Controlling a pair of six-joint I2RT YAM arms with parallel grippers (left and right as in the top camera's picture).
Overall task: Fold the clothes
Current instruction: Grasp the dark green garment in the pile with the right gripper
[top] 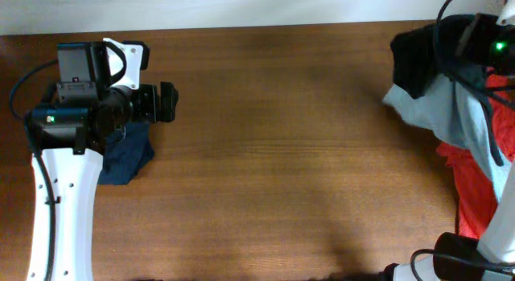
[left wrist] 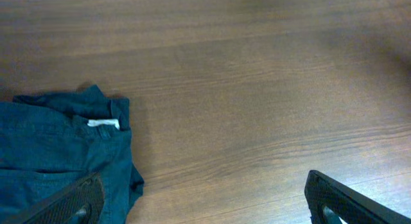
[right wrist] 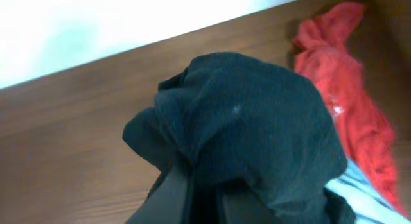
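At the left, a navy garment [left wrist: 58, 153] with a white label [left wrist: 103, 123] lies crumpled on the table [top: 282, 136], partly under the left arm. The left gripper [top: 165, 102] hangs just beside it, its jaws spread wide and holding nothing. At the far right, the right gripper [right wrist: 202, 198] is pinched tight on the black shirt [right wrist: 257, 121], which bunches over its fingers. The shirt is held above a grey-blue garment [top: 451, 112], and a red garment [top: 475, 184] touches that one nearest the right edge.
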